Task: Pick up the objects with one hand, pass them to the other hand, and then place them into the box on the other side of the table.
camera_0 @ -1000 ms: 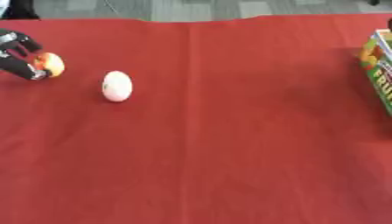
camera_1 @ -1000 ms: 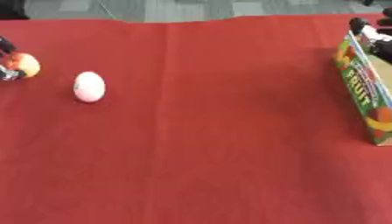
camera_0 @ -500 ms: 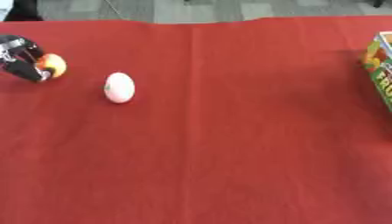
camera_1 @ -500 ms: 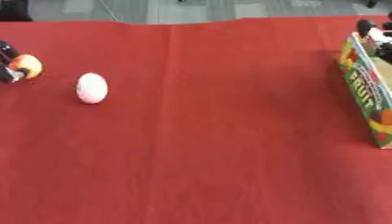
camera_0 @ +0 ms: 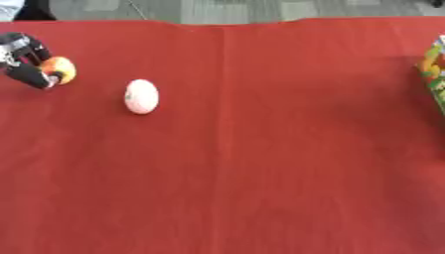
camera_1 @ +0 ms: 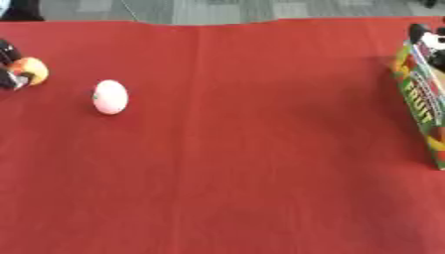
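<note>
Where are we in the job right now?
Early on. The left hand has its fingers round a small orange-yellow object at the table's left edge, not yet handed over. A white egg-shaped object lies untouched on the red tablecloth. The colourful box is far right; the right hand shows behind it, fingers unclear.

1 white egg (camera_0: 142, 96), 1 orange ball (camera_0: 60, 69), 1 box (camera_1: 421, 101)

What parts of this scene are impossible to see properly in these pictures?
- Box: cut off by the right edge in both views, so its inside stays hidden.
- Right hand: only a dark bit shows behind the box in the right eye view; its fingers can't be read.
- Orange ball: partly covered by the left hand curled round it.
- White egg: its small mark is too blurred to read.
</note>
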### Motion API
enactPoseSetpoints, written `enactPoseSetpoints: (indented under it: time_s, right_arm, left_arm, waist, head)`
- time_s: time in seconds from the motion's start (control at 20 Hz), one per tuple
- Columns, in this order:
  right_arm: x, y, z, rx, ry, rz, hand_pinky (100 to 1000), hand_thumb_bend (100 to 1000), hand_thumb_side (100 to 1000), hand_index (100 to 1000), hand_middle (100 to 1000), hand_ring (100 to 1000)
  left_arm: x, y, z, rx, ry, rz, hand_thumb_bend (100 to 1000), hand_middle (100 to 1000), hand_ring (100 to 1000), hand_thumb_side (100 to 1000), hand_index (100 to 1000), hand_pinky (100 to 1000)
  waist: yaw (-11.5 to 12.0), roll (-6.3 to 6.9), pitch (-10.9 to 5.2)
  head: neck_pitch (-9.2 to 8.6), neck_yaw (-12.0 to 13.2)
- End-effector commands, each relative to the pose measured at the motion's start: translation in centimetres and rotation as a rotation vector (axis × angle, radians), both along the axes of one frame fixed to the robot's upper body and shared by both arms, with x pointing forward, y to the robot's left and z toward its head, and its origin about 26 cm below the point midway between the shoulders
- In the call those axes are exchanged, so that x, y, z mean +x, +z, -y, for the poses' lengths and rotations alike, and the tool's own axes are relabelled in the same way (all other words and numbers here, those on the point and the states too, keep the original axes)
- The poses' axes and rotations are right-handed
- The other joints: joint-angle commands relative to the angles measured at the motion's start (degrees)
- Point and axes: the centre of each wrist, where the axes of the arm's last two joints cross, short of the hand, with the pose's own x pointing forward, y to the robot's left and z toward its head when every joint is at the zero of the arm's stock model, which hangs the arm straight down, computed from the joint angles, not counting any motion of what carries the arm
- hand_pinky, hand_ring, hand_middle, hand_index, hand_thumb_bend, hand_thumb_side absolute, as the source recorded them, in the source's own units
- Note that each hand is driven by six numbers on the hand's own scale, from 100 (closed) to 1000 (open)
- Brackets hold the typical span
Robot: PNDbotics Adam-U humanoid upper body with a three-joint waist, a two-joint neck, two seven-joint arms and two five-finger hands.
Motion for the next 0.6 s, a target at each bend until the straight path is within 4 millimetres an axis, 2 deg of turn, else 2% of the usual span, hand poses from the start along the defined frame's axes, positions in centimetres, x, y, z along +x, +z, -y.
enactPoseSetpoints:
  time_s: [0.05, 0.6]
  right_arm:
    - [-0.5, 1.3, 0.8, -0.024, -0.013, 0.032, 779, 473, 313, 769, 690, 784]
    - [-0.5, 0.8, 1.1, -0.024, -0.021, 0.013, 778, 491, 316, 769, 693, 784]
  left_arm:
    - [-1.2, 3.0, -0.6, 0.045, -0.031, 0.077, 225, 622, 730, 100, 492, 741]
    - [-3.7, 4.4, 1.4, 0.085, -0.211, 0.144, 227, 614, 718, 100, 492, 729]
  waist:
    - [0.3, 0.23, -3.17]
    - [1.8, 0.13, -5.55]
  head:
    - [0.28, -0.8]
    - [0.68, -0.3]
